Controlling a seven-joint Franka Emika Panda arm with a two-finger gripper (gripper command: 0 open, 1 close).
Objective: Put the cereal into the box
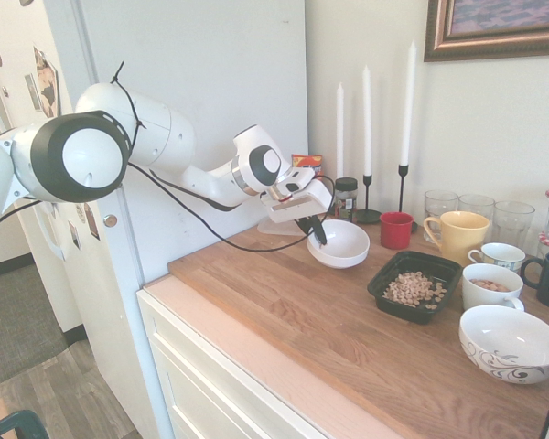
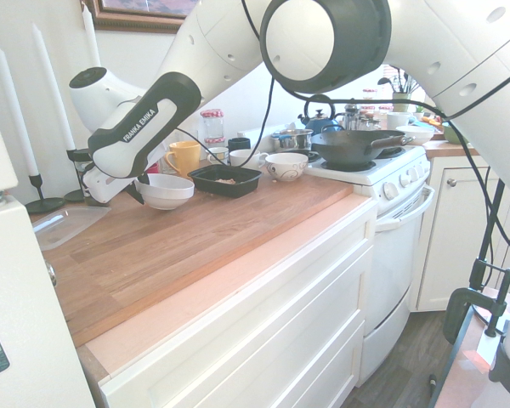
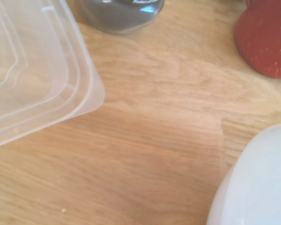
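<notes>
Cereal pieces, small, light tan and ring-shaped [image 1: 414, 289], are lying in a loose pile inside the shallow black plastic tray [image 1: 403, 313], well apart from the white robot gripper [image 1: 321, 238]. Its 2 fingers are standing closed at the rim of 1 plain white round bowl [image 1: 338, 260], which is sitting between gripper and tray; whether they are pinching that rim, I cannot tell.

white bowl [image 1: 339, 245] | red cup [image 1: 395, 230] | yellow mug [image 1: 460, 238] behind black tray's far side omittedwhite bowl [image 1: 339, 245] | red cup [image 1: 395, 230] nearby | yellow mug [image 1: 460, 238] | three white candles [image 1: 367, 123] upright
</notes>
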